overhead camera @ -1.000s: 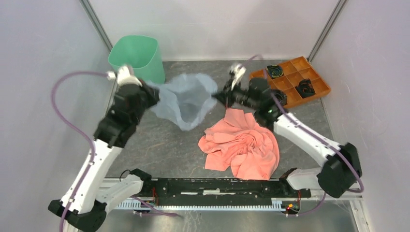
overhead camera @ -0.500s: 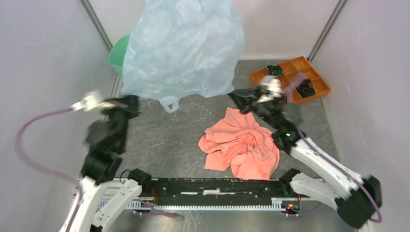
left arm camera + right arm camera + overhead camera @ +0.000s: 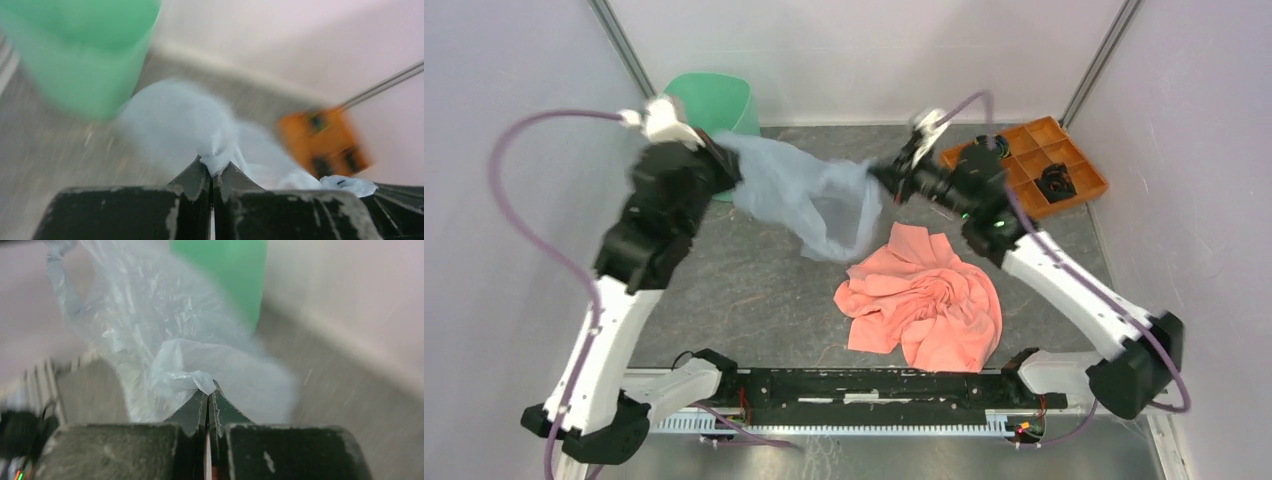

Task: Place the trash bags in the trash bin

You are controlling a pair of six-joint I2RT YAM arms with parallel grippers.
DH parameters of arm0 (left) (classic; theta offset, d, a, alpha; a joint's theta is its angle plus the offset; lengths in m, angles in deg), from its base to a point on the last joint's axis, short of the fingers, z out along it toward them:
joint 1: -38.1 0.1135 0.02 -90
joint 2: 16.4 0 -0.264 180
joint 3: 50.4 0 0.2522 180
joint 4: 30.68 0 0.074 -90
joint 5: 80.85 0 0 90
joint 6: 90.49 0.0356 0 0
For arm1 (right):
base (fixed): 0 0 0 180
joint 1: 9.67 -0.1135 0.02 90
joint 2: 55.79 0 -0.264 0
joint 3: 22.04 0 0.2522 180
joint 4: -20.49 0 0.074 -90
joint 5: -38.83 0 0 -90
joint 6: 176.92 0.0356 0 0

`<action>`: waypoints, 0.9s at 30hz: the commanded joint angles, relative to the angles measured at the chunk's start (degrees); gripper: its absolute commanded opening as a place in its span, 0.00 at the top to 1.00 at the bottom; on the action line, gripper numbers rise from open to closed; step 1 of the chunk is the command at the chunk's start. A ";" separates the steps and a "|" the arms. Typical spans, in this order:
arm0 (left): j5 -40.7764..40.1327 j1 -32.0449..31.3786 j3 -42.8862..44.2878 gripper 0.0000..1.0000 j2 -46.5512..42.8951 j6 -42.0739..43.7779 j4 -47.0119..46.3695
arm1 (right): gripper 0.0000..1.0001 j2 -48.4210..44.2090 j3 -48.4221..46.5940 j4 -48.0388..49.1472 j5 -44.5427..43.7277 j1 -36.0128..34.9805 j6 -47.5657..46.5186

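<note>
Pale blue trash bag (image 3: 814, 195) stretched in the air above the grey mottled worktop (image 3: 754, 290), beside the green trash bin (image 3: 714, 100) at the far left corner. Left pincer (image 3: 212, 167) pressed together on one edge, right pincer (image 3: 207, 390) pinching the other. Print too blurred to read. Pink cloth (image 3: 924, 295) nearer, orange tray (image 3: 1022, 158) far right. Pale walls around.

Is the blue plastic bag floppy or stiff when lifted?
Probably very floppy: the trash bag sags and crumples between the left gripper and right gripper. Likely light too, since it is thin and see-through. It may slip: each gripper pinches only a small fold.
</note>
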 commanded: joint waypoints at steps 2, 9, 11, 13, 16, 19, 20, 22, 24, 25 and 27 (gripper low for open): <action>3.02 0.28 18.73 0.98 -4.33 11.15 -17.03 | 0.99 -13.48 -12.81 8.51 -4.00 -0.09 -8.44; -1.03 0.21 -13.83 0.98 -25.05 5.65 -35.65 | 0.99 -25.61 15.29 30.88 -5.97 -0.08 -4.73; -4.57 0.19 -18.93 0.98 -23.94 1.66 -25.95 | 0.99 -21.13 17.76 22.88 -8.21 -0.13 -2.97; -8.52 0.26 -23.06 0.98 -19.85 -7.44 -10.10 | 0.99 -14.93 20.64 18.26 -8.23 -0.09 -0.42; -5.94 0.26 -29.67 0.98 -12.38 -13.83 -0.79 | 0.99 -4.83 22.90 15.78 -2.35 -0.06 2.68; -0.59 0.27 -31.41 0.98 -8.41 -14.17 -1.35 | 0.99 1.17 19.76 13.45 3.77 -0.03 2.98; 0.21 0.25 -29.97 0.98 -7.89 -13.43 -2.48 | 0.99 1.40 17.73 12.58 3.88 -0.10 2.45; 0.12 0.49 -22.94 0.98 -6.69 -9.97 -4.58 | 0.99 0.06 11.90 9.30 1.64 -0.07 -0.31; -0.77 0.71 -11.82 0.98 -4.60 -4.69 -6.98 | 0.99 -1.72 3.71 5.03 -1.93 -0.08 -4.21; -0.37 0.70 -5.72 0.98 -3.45 -0.82 -9.26 | 0.99 -2.76 -0.92 3.21 -3.60 -0.10 -5.95; 2.60 0.71 5.20 0.98 -1.67 3.49 -12.49 | 0.99 -4.99 -8.25 2.04 -5.50 -0.11 -7.59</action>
